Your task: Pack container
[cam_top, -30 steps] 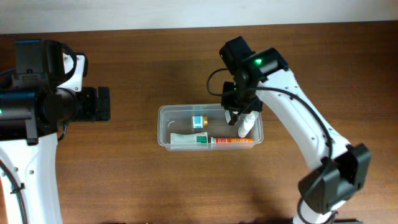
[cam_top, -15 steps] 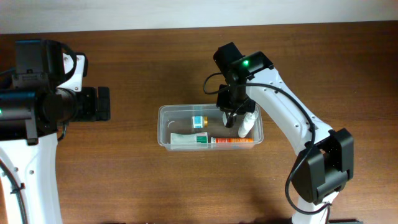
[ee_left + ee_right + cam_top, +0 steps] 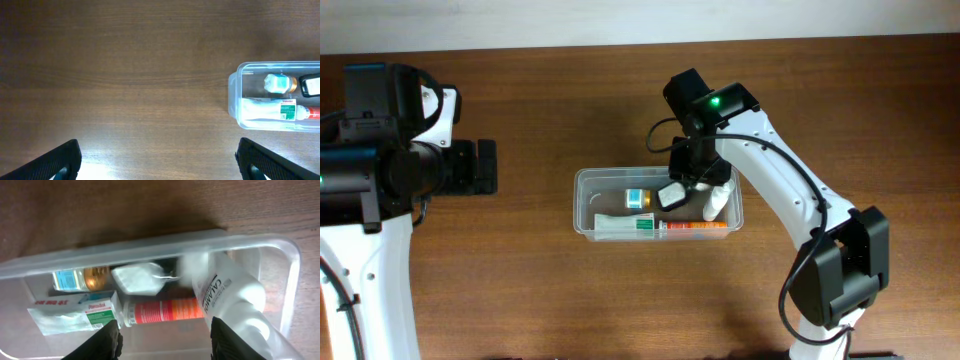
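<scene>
Mid-table, the clear container already holds a toothpaste tube, orange tube, small bottle, calamine bottle and white-labelled dark bottle, and with the right gripper above it and the left gripper off to the side both spread empty, packing looks nearly finished.

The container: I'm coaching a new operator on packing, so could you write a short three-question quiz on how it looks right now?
1. True or false: the white bottle is inside the container.
2. Which arm's end effector is over the container? A. left B. right
3. Fill in: the orange tube lies end to end with a white tube whose label is ____.
Key: 1 true; 2 B; 3 green.
</scene>
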You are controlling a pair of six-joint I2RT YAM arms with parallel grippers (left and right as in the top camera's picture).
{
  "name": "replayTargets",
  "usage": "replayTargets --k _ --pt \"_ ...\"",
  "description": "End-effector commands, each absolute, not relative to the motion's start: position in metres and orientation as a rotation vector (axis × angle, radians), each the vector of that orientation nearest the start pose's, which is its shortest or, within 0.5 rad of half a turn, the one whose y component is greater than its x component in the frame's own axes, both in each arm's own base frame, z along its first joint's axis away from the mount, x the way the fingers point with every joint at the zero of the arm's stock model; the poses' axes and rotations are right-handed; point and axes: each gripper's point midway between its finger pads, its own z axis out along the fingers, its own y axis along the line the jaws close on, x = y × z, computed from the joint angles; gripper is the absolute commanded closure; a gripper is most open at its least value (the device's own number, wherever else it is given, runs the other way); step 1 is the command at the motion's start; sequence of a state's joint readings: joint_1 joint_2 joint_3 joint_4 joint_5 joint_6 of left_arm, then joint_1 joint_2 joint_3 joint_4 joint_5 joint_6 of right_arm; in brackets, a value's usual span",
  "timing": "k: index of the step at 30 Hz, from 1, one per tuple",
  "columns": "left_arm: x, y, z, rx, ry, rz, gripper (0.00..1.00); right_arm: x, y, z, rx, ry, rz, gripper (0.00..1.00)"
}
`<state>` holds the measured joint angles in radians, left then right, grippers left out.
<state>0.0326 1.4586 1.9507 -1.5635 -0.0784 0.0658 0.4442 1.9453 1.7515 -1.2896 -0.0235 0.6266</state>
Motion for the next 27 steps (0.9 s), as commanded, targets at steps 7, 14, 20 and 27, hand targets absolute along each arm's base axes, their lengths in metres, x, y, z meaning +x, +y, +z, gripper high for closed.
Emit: replayTargets --k 7,14,20,27 --pt "0.294 0.024 0.334 -0.001 2.627 0.132 0.00 0.332 0.169 0.172 0.165 2.999 0.157 0.48" --pt "0.294 0.024 0.334 -0.001 2.627 0.132 0.00 0.311 0.202 0.258 -0.096 2.814 0.439 0.45" --pt "0.294 0.024 0.334 -0.001 2.627 0.132 0.00 0.291 0.202 0.377 -0.198 2.453 0.590 0.02" --pt "0.294 0.024 0.334 -0.001 2.627 0.132 0.00 0.291 0.128 0.450 -0.072 2.145 0.327 0.02"
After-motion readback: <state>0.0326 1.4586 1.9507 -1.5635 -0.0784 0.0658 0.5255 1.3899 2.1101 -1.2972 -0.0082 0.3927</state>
